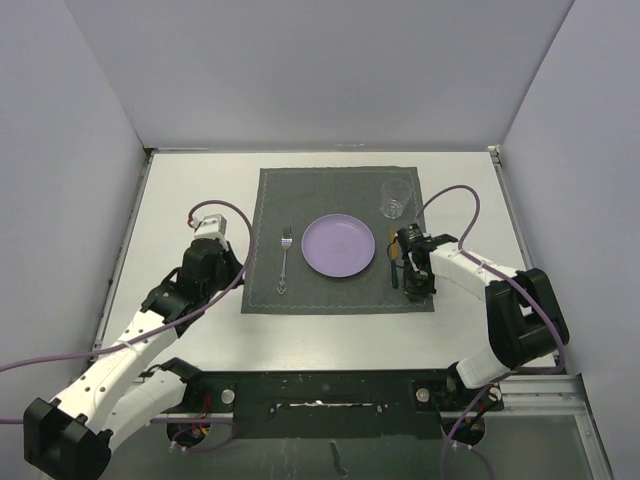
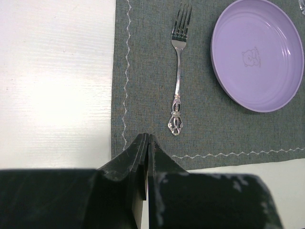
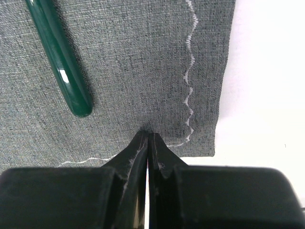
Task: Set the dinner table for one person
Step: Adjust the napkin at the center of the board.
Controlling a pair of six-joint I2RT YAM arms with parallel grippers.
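The white dinner table [image 1: 190, 190] carries a dark grey placemat [image 1: 330, 200]. On the mat lie a purple plate [image 1: 338, 246], a silver fork [image 1: 285, 260] to its left, a green-handled utensil [image 1: 393, 268] to its right and a clear glass [image 1: 397, 198] at the far right. My left gripper [image 1: 232, 272] is shut and empty above the mat's near left corner [image 2: 148, 138]; the fork [image 2: 177, 71] and plate [image 2: 257, 55] lie beyond it. My right gripper [image 1: 418, 290] is shut and empty, tips [image 3: 148, 136] at the mat near its near right corner, right of the green handle [image 3: 59, 57].
Grey walls enclose the table on three sides. A black rail [image 1: 320, 390] with the arm bases runs along the near edge. Purple cables [image 1: 455, 195] loop from both wrists over the table. Bare white table [image 2: 52, 81] shows left and right [image 3: 267, 71] of the mat.
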